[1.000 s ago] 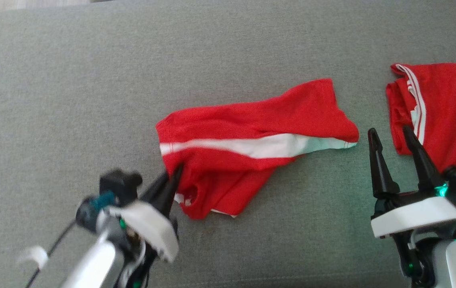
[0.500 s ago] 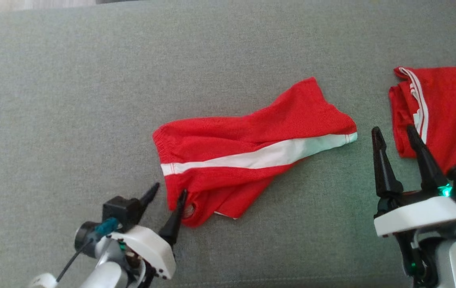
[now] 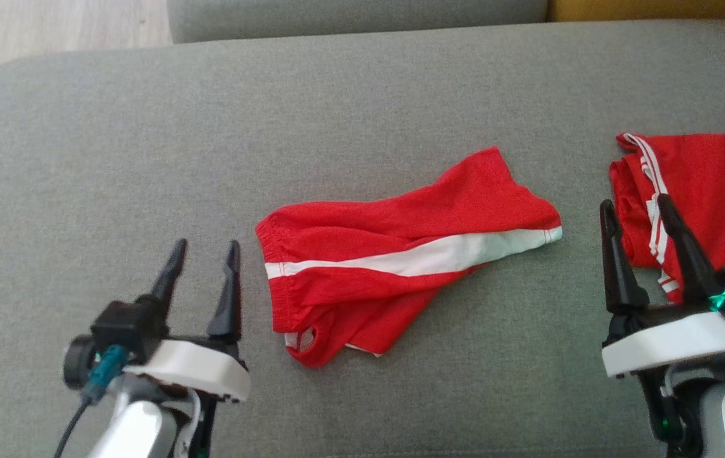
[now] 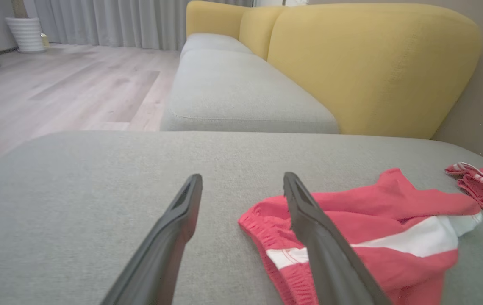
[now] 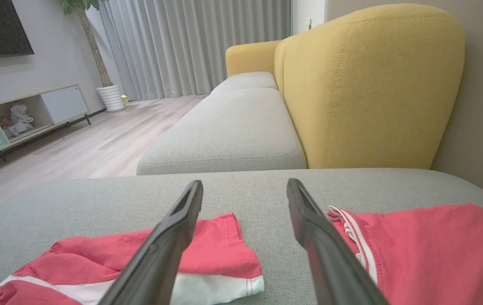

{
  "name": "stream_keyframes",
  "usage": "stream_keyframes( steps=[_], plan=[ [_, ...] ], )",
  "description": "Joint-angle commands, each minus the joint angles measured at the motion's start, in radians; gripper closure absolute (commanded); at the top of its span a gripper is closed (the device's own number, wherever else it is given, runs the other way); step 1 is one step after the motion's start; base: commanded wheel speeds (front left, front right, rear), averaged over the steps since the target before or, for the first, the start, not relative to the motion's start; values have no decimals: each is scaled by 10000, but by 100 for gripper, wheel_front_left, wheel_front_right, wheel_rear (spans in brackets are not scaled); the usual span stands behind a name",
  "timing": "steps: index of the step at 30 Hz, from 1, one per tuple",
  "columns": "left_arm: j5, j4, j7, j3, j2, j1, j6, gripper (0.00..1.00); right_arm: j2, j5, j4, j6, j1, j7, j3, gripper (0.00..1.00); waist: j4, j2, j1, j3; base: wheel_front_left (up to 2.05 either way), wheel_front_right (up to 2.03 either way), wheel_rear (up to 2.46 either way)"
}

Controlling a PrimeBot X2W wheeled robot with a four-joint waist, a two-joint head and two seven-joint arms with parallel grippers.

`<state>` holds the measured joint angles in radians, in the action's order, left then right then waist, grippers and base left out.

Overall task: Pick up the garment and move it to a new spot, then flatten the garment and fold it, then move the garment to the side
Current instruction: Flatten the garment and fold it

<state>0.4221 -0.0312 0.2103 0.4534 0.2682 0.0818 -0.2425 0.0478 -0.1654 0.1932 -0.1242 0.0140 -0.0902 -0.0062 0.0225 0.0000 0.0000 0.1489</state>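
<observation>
Red shorts with a white side stripe [image 3: 400,254] lie loosely folded on the grey cushion [image 3: 337,114], waistband toward the left. My left gripper [image 3: 205,251] stands open just left of the waistband, apart from the cloth; the left wrist view shows the shorts [image 4: 394,224] beyond its right finger. My right gripper [image 3: 635,208] is open at the right, between the shorts' leg end and a second red garment. The right wrist view has the shorts [image 5: 207,258] under its left finger.
A second red garment with thin white stripes [image 3: 706,184] lies at the cushion's right edge, also in the right wrist view [image 5: 428,250]. A yellow sofa back [image 5: 368,84] rises behind. Wooden floor [image 3: 51,32] shows at the far left.
My left gripper let go of the shorts' waistband corner, opened and drew back to the left. The head camera tilted up, so the whole scene sits lower. The right gripper stays open.
</observation>
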Motion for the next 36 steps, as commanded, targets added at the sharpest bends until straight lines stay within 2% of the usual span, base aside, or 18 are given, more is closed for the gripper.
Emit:
stream_keyframes(
  steps=[1,7,22,28,31,36],
  plan=[
    [-198,461,145,-506,266,316,-164,0,102,85,406,-65,-19,-65,227,0,56,0,0,-138,0,0,0],
    [-534,771,110,-615,643,240,-423,0,149,189,400,-65,393,-157,373,0,169,0,0,-296,0,0,0],
    [-479,934,-35,-535,761,216,-449,0,133,52,436,-65,287,-148,399,0,189,0,0,-154,0,0,0],
    [-167,656,-613,-92,576,714,91,0,109,-146,529,-65,99,-39,484,0,153,0,0,175,0,0,0],
    [273,195,-1318,222,311,1089,507,0,101,-196,484,-65,18,-26,602,0,87,0,0,357,0,0,0],
    [1185,-478,-2350,326,-47,1333,889,0,96,-293,450,-65,-106,31,726,0,-82,0,0,671,0,0,0]
  ],
)
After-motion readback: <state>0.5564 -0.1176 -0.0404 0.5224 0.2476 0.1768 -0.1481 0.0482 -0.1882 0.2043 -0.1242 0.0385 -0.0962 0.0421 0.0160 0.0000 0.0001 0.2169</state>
